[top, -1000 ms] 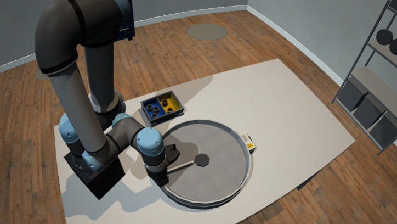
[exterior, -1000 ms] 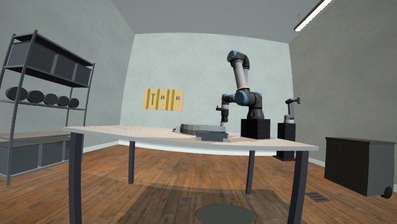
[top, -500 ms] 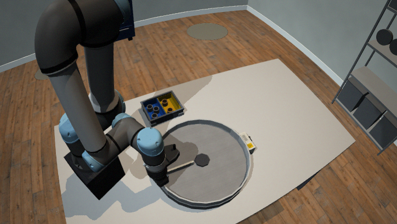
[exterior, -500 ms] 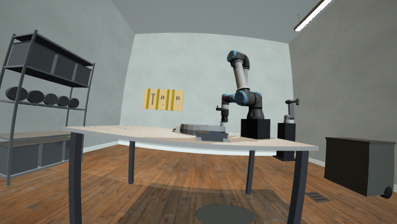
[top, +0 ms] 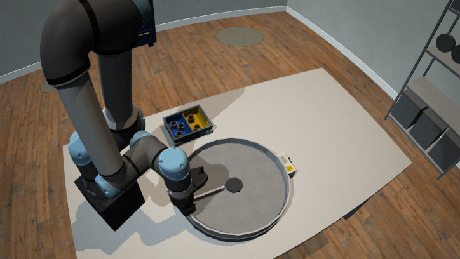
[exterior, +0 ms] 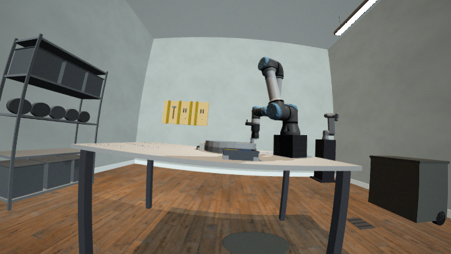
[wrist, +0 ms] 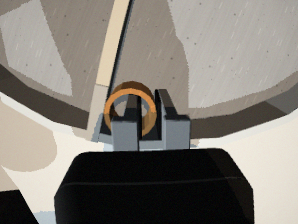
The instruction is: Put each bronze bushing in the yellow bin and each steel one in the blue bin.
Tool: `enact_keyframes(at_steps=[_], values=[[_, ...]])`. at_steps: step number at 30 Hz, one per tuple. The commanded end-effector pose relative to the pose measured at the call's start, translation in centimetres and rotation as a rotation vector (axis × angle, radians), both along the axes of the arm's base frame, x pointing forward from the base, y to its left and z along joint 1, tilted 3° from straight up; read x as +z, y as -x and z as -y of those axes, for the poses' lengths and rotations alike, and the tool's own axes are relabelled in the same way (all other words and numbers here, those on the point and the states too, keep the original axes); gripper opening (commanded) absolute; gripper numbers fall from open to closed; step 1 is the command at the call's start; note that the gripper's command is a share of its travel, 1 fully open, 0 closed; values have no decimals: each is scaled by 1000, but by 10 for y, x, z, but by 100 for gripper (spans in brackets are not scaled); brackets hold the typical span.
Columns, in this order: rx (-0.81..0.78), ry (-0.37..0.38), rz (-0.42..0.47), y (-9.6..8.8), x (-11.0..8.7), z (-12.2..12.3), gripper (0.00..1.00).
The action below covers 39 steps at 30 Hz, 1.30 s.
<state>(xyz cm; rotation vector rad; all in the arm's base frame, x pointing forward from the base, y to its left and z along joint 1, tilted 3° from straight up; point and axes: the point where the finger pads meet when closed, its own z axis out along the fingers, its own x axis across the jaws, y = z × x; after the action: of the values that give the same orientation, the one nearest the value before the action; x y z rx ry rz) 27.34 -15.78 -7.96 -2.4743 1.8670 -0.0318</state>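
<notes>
Fingers of the gripper (top: pixel 189 211) (exterior: pixel 254 139) (wrist: pixel 148 107) stand a little apart, clamped on the wall of a bronze bushing (wrist: pixel 131 91): the left one in the wrist view reaches inside the ring, the right one is outside it. The bushing is at the turntable's rim, just beside a pale bar (top: pixel 209 193) (wrist: pixel 116 42) on its left.

From the left in the top view, the robot arm (top: pixel 109 145) (exterior: pixel 273 83) rises from a black block (top: pixel 124 210) (exterior: pixel 290 148) on the pale table (top: pixel 328 128) (exterior: pixel 176 157). Next comes a divided tray (top: pixel 192 136) (exterior: pixel 238 154) on the far side. Its left compartment, the blue bin (top: pixel 178 117), has three dark bushings; the yellow bin (top: pixel 201 118), on the right, has two brownish ones. Nearer, the round grey turntable (top: pixel 257 196) (exterior: pixel 217 146) (wrist: pixel 230 55) has a raised rim and a dark hub (top: pixel 234 185). A small white box with a yellow label (top: pixel 286 163) is beside its right edge.

In the exterior view, a metal shelf (exterior: pixel 22 104) is at the left, a yellow tool board (exterior: pixel 185 113) on the far wall, a smaller arm (exterior: pixel 330 124) behind the table to the right, and a dark wheeled cabinet (exterior: pixel 394 189) at far right on the wooden floor (exterior: pixel 202 195).
</notes>
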Motion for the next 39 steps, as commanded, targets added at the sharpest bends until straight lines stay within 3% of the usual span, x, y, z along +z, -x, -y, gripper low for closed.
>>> enact_keyframes(at_steps=[1,39], values=[[0,1,1,0,0,0,0],[0,0,0,0,9,0,0]])
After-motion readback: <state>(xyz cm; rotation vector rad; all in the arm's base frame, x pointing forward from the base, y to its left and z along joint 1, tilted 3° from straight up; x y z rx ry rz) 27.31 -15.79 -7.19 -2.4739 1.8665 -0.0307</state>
